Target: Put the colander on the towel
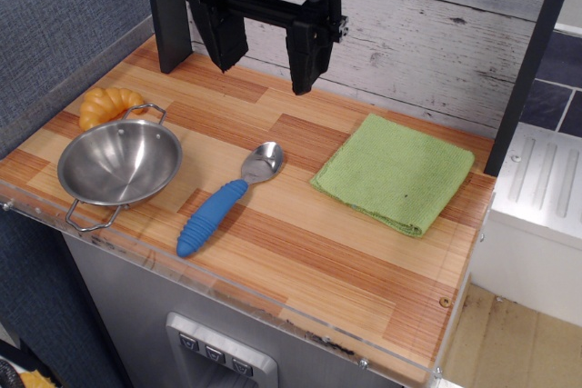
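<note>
my pincer (268, 54) hangs spread and empty above the back of the counter, so i judge the pickup not yet begun. leftmost, the colander (119, 163) sits upright at the front left edge (a croissant-like toy (107, 105) just behind it). next, a blue-handled spoon (227, 199), then the towel (395, 173) well apart, bare. i'd swing left and drop onto the colander's rim.
</note>
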Robot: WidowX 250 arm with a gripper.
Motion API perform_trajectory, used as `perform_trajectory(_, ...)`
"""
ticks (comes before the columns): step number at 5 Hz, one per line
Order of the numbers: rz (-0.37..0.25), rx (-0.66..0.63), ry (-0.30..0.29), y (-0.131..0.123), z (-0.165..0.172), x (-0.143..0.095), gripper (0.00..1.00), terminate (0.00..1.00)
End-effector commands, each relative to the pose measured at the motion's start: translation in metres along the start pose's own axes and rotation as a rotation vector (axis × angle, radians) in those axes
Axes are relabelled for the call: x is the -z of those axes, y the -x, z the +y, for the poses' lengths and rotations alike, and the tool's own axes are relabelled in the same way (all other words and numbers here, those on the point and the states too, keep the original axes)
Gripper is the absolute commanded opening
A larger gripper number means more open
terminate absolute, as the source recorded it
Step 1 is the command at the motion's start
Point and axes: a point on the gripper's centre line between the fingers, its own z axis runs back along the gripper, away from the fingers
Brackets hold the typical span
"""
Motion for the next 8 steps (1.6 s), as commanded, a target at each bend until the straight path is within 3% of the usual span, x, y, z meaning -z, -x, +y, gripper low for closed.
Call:
perform_trajectory(1, 0.0, 0.0, 0.0, 0.0, 0.0, 0.0, 1.0, 0.0)
perform_trajectory(2, 0.002, -0.172, 0.059, -0.043, -0.001, -0.003, 1.0, 0.0)
perform_trajectory(3, 0.007, -0.162, 0.136, -0.026, 0.006, 0.001, 1.0, 0.0)
perform_trajectory(4, -0.094, -0.074, 0.156, 0.002, 0.037, 0.002, 1.0, 0.0)
perform_trajectory(5, -0.077, -0.045, 0.141, 0.022, 0.074, 0.026, 1.0, 0.0)
perform_trajectory(6, -0.03, 0.026, 0.115, 0.032, 0.086, 0.053, 1.0, 0.0)
perform_trajectory(8, 0.08, -0.01, 0.04, 0.031, 0.089, 0.099, 1.0, 0.0)
